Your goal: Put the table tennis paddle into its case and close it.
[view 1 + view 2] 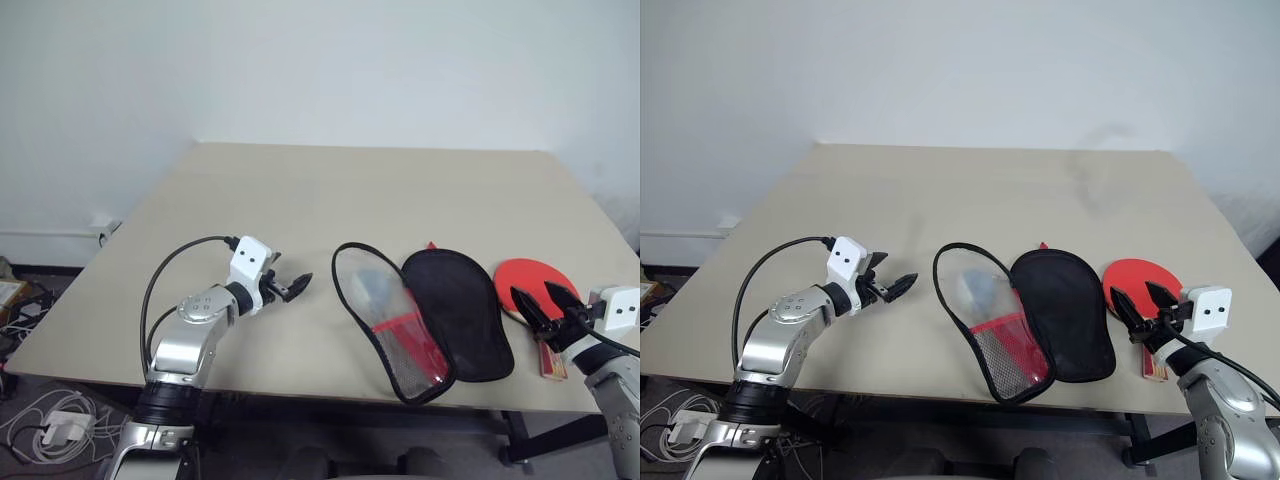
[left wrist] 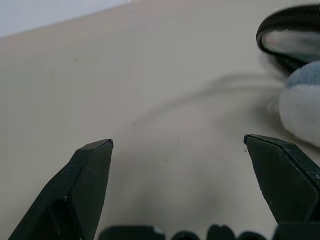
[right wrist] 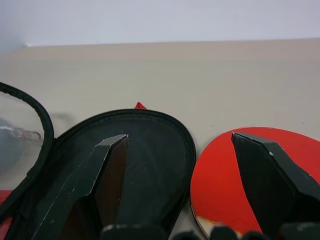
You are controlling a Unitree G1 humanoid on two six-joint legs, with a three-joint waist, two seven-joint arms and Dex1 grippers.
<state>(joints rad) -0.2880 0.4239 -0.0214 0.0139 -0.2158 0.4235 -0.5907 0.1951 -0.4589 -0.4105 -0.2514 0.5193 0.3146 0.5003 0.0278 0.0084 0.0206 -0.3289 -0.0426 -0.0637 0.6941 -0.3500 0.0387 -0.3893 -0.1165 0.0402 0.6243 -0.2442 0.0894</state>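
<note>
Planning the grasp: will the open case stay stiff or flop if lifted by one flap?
Probably floppy: the case lies splayed open in two thin flaps, flat on the table. The flap with the clear and mesh panel looks like it would sag. Likely light, so a push may slide it rather than fold it shut.

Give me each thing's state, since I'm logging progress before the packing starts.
case: unzipped, lying open flat, both halves spread on the table.
paddle: out of the case, red face up, flat beside its right half.
left gripper: open, holding nothing.
right gripper: open, above the paddle, holding nothing.
</note>
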